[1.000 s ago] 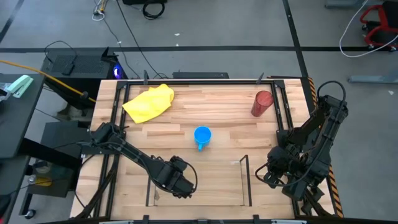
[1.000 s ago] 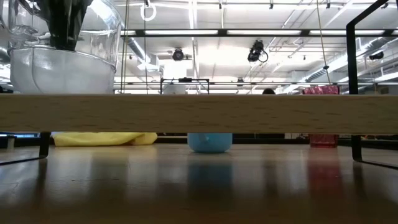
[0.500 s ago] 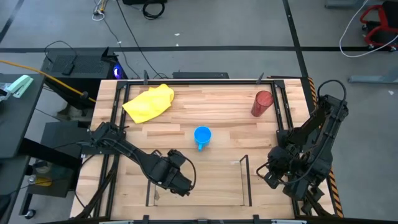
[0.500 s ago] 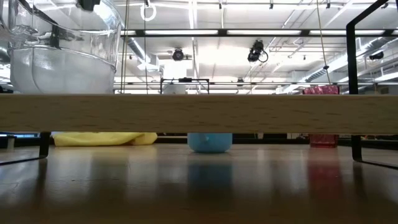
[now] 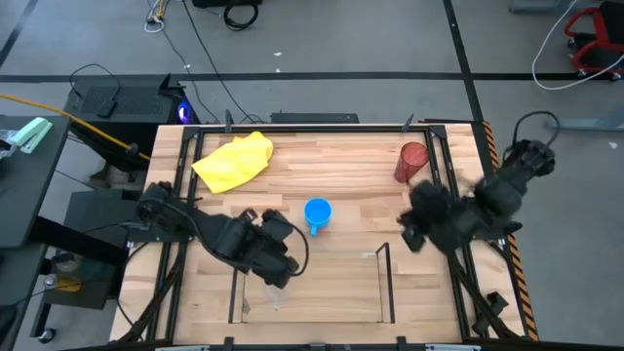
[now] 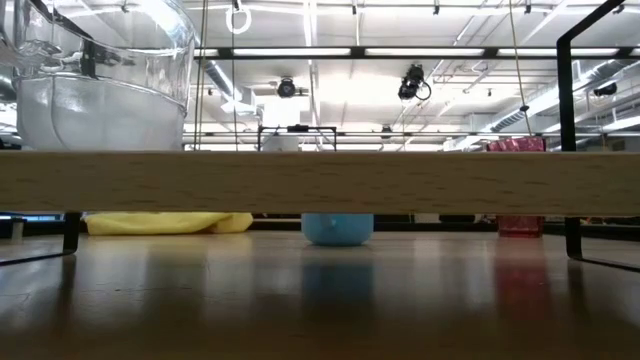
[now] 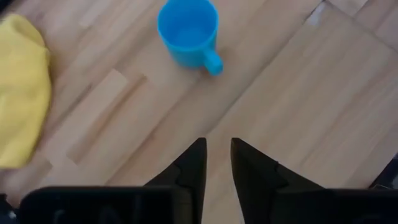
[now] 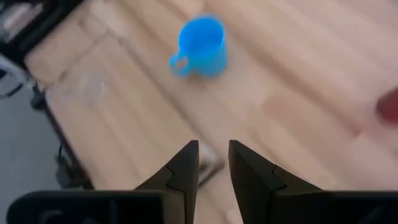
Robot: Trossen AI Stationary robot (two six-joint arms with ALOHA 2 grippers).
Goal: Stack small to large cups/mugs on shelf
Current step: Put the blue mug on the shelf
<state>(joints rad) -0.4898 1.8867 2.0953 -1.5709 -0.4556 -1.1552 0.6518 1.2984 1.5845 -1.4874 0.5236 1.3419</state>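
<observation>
Clear cup (image 6: 95, 85): smooth, glassy, stood on the shelf's pale wood plank (image 6: 320, 182).
Blue mug (image 5: 318, 214): glossy, handled, mid-table.
Left gripper (image 7: 216, 163): slightly parted, empty.
Right gripper (image 8: 212, 163): slightly parted, empty.

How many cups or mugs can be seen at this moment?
3: a clear cup on the shelf plank at its left end, a blue mug mid-table, and a dark red tumbler near the far right corner.
</observation>
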